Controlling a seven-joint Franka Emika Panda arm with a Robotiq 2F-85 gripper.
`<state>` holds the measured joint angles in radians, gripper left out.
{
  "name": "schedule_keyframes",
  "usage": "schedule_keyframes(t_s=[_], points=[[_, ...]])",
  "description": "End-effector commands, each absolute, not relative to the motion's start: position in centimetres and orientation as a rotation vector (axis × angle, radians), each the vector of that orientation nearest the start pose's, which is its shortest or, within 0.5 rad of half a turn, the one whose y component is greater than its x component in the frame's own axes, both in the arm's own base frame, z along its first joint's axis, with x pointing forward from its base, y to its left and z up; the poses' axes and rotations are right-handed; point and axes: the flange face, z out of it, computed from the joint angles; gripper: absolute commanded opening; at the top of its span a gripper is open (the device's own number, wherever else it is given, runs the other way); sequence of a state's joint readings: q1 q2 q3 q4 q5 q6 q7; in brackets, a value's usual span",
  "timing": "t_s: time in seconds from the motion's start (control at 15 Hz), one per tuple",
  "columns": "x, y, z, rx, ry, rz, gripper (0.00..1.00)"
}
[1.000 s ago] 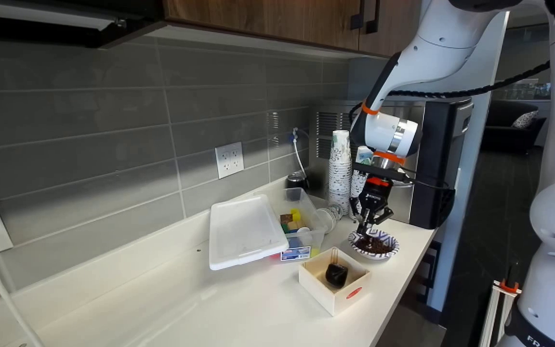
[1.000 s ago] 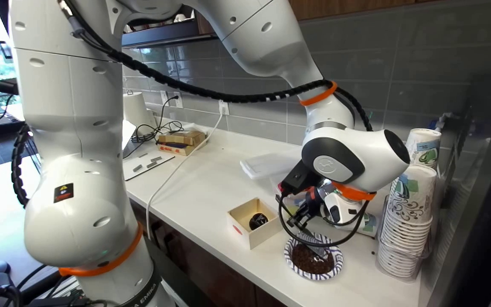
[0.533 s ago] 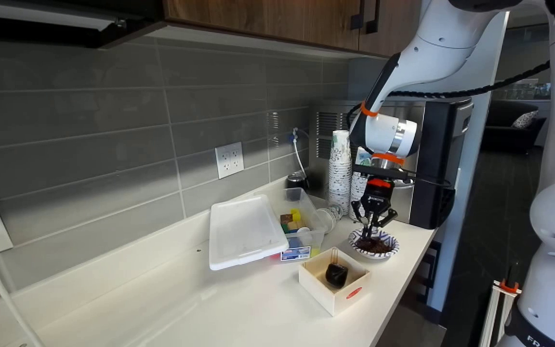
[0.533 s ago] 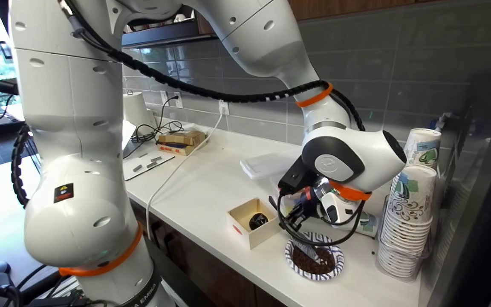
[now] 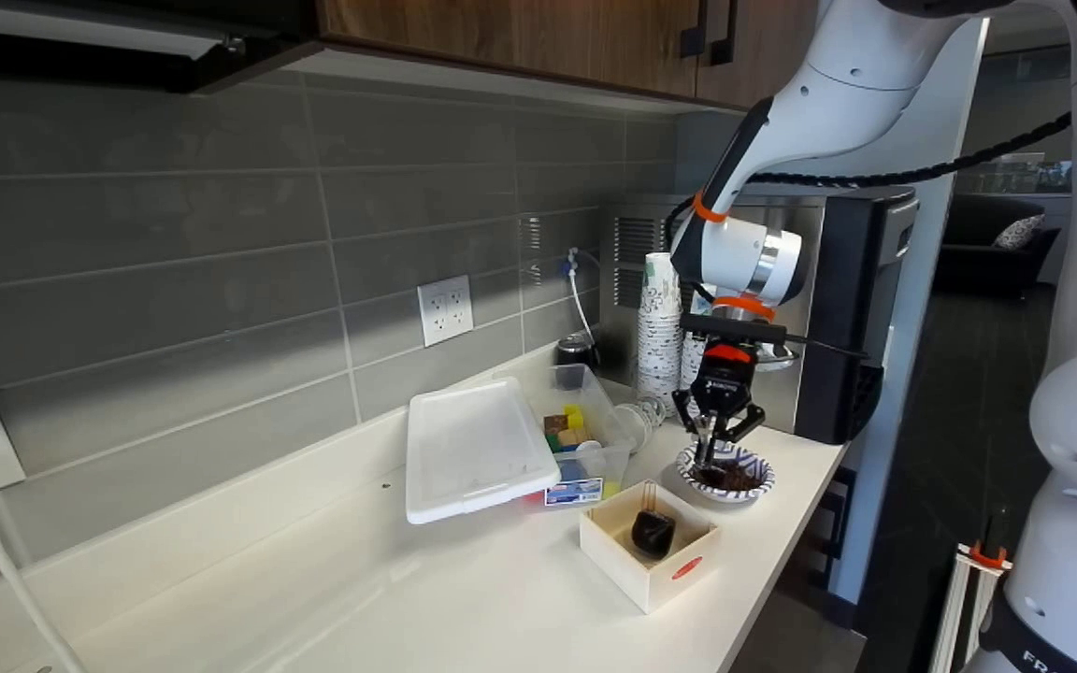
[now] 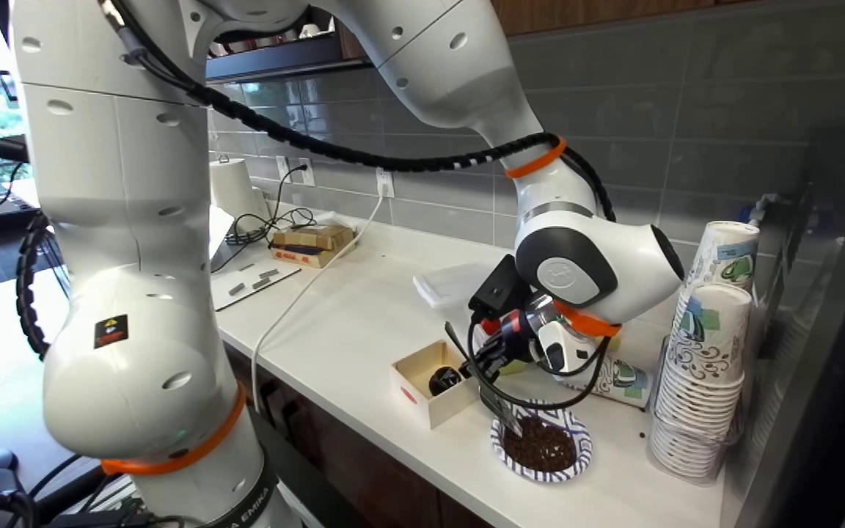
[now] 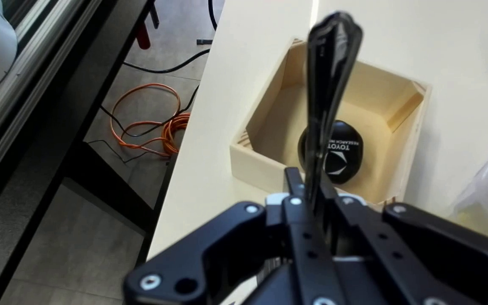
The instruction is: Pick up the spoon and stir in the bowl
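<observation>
A: Robotiq gripper point(image 7: 310, 184), state?

B: Clamped on the spoon point(image 7: 323, 93), fingers pinching partway along the handle; wrist view has the glossy handle end standing up past them

A: Paper bowl point(image 6: 581, 444)?

B: Upright on the counter point(image 6: 356, 330), brown granules point(image 6: 543, 451) in it. Wooden box point(image 6: 453, 408) just beside the bowl, stacked paper cups point(image 6: 701, 385) on the bowl's opposite side, spoon's lower end reaching in over the rim

A: What's just changed?

B: Lower end of the spoon. A second back: over the middle of the granules. Now: in at the bowl's box-facing edge, more of the granules bared in an exterior view. Bowl hardly shifts

A: Meaning?

B: My reading: pick-up done, stirring in hand, this stroke near its limit. Tip depth, cannot tell; too small, granules may hide it

A: Next?

B: A stroke back across the bowl, I judge, tip kept low. Risk: carry on toward the rim and the spoon could fling granules onto the counter, or shove the bowl, which looks light
</observation>
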<state>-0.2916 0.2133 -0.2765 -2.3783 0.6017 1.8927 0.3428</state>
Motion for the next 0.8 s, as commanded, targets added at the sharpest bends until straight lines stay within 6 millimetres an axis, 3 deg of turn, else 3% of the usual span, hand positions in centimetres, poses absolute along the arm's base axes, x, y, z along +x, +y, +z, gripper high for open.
schedule_keyframes(t_s=[0.0, 0.73], points=[[38.7, -19.8, 21.7, -1.990, 1.553, 0.729, 0.02], [39.0, -22.4, 21.5, -2.054, 1.737, 0.582, 0.02]])
